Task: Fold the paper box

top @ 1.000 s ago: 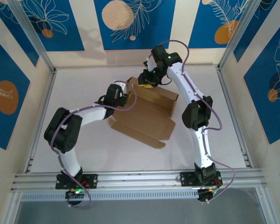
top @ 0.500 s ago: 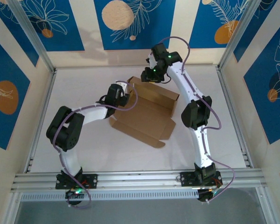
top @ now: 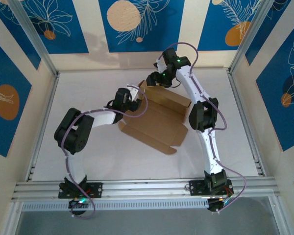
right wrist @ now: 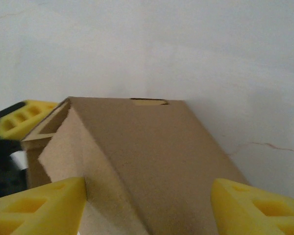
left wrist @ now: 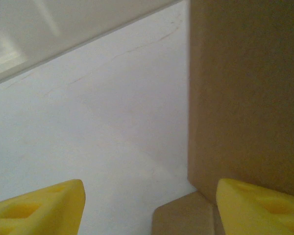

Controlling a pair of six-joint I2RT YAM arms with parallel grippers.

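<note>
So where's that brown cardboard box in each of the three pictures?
Top view: the brown cardboard box lies mid-picture on the white table.
Left wrist view: the box stands upright along the right side.
Right wrist view: the box rises in the lower middle.
Shared landmark: the white table beneath it.

Left wrist view: blurred paper box (left wrist: 245, 98) runs off top, right edges; left gripper (left wrist: 149, 208) fingertips cropped at bottom. Right wrist view: box base, right gripper (right wrist: 147, 205) fingertips likewise cropped.
</note>
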